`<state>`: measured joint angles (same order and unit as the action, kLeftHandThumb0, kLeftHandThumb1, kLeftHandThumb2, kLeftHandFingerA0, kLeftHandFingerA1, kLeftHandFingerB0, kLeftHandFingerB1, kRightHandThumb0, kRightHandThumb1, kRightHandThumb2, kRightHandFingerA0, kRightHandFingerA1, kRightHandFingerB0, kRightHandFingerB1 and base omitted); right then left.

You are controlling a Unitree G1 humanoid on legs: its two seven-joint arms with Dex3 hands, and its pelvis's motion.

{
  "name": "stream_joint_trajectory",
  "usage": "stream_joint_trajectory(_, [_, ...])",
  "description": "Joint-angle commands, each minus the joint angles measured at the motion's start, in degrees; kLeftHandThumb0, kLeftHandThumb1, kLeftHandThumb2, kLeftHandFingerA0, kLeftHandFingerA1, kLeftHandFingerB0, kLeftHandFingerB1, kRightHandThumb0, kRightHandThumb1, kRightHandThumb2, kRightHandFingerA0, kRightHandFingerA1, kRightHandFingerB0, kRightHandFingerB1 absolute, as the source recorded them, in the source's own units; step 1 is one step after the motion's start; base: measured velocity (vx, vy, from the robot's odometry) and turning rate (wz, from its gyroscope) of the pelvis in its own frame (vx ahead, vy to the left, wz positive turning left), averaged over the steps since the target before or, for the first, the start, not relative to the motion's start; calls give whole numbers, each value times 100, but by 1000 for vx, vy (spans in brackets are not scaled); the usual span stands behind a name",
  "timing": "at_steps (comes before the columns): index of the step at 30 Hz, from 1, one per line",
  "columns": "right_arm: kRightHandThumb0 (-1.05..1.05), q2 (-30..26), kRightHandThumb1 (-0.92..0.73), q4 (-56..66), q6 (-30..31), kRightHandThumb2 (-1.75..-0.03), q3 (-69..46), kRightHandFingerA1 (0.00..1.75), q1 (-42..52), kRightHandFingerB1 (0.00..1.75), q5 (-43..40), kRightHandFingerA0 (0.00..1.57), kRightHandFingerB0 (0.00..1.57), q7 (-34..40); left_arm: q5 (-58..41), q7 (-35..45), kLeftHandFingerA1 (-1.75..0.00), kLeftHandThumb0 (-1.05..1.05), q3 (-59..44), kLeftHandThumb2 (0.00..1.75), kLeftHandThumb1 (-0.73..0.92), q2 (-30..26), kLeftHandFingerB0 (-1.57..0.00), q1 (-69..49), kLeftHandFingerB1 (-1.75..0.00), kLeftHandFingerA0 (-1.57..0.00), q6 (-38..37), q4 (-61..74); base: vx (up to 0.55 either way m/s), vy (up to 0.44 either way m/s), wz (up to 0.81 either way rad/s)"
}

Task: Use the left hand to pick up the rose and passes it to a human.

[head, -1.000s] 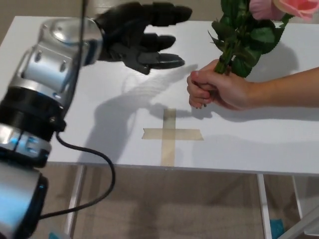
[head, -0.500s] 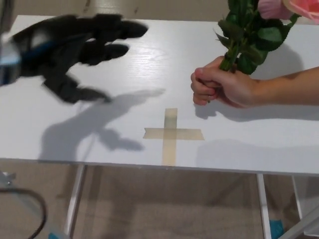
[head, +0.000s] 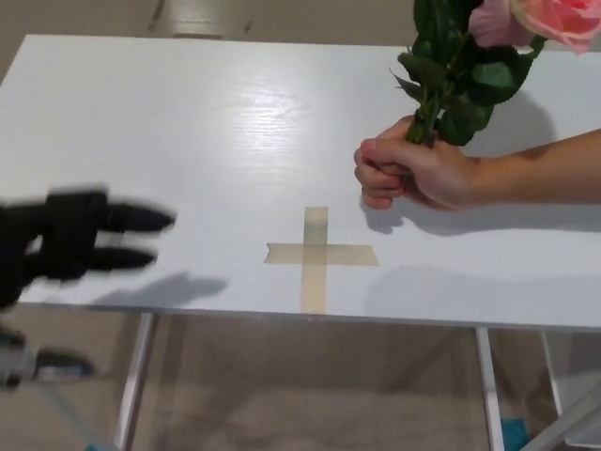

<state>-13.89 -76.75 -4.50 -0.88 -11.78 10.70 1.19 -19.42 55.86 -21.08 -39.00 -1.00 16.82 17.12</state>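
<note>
A person's hand (head: 420,175) comes in from the right and grips the stem of a pink rose (head: 554,17) with dark green leaves (head: 455,56), held upright over the white table (head: 216,141). My left hand (head: 70,240) is at the picture's lower left, over the table's front edge, blurred by motion, open with its fingers spread and nothing in it. It is far to the left of the rose. My right hand does not show.
A cross of tan tape (head: 317,254) marks the table near its front edge. Metal table legs (head: 133,376) and beige floor show below the edge.
My left hand has pulled back from near the rose, down and to the left, to the table's front edge. The person's hand keeps hold of the rose in about the same place.
</note>
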Motion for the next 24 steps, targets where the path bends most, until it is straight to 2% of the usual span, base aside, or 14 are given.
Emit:
stream_joint_trajectory(1, [-34,-29,-69,-56,42,-59,5,42,136,38,22,70,54,-37,-736,501,-42,-59,-643,72,38,870,-33,-2140,-42,-27,-762,142,0,0,0])
stream_joint_trajectory(2, [-34,-32,-69,-54,38,-59,4,42,134,38,19,70,54,-35,-662,438,-42,-59,-571,72,38,980,-33,-2193,-42,-27,-859,-9,0,0,0])
stream_joint_trajectory(3, [-41,-22,-59,-55,45,-81,5,55,129,50,20,62,49,-15,-273,124,-43,-60,-344,72,39,1212,-31,-2293,-40,-29,-1118,-471,0,0,0])
stream_joint_trajectory(4, [-33,-20,-69,-56,49,-61,6,43,118,38,20,68,52,-11,15,-134,-43,-60,-208,72,39,1314,-30,-2293,-40,-30,-1262,-758,0,0,0])
stream_joint_trajectory(7, [-33,-7,-69,-54,88,-61,23,43,-3,38,33,68,52,-6,685,-867,-45,-60,95,73,39,1438,-27,-2087,-40,-33,-1400,-1451,0,0,0])
stream_joint_trajectory(8, [-33,-17,-69,-50,100,-61,28,43,-72,38,36,68,52,-10,1163,-1409,-35,-55,317,55,45,1496,-33,-1879,-32,-36,-1469,-1903,0,0,0])
stream_joint_trajectory(13, [-33,-1,-68,-54,106,-61,27,43,-113,38,25,67,52,-14,2581,-3204,-33,-63,1109,55,47,1491,-31,-1124,-31,-30,-1916,-3948,0,0,0])
stream_joint_trajectory(15, [-33,-35,-68,-54,92,-61,3,43,-69,38,3,67,52,-27,2785,-3304,-31,-69,1424,56,48,1360,-27,-901,-30,-23,-1763,-4330,0,0,0])
stream_joint_trajectory(16, [-33,-42,-68,-56,85,-61,-5,43,-50,38,-4,66,53,-34,2788,-3200,-51,-32,1535,83,17,1271,-7,-772,-48,-7,-1657,-4491,0,0,0])
stream_joint_trajectory(18, [-33,-40,-68,-59,78,-61,-8,43,-32,38,-7,66,53,-36,2744,-3091,-51,-32,1652,83,17,1165,-7,-605,-48,-7,-1595,-4730,0,0,0])
stream_joint_trajectory(19, [-33,-36,-68,-61,82,-61,-6,43,-35,38,-4,66,53,-34,2680,-3074,-30,-73,1674,56,50,1160,-24,-463,-29,-18,-1606,-4973,0,0,0])
stream_joint_trajectory(22, [-33,-34,-68,-63,84,-61,-6,43,-37,38,-2,66,53,-33,2616,-3133,-30,-73,1767,56,50,1124,-24,-320,-29,-18,-1730,-5273,0,0,0])
stream_joint_trajectory(23, [-33,-32,-68,-65,73,-61,10,43,4,38,13,67,53,-21,2656,-3465,-37,-77,1810,74,44,1228,-16,-114,-35,-12,-1720,-5689,0,0,0])
stream_joint_trajectory(24, [-33,-30,-68,-67,58,-61,29,43,56,38,33,67,53,-7,2709,-3871,-37,-77,1853,74,44,1364,-16,130,-35,-12,-1688,-6178,0,0,0])
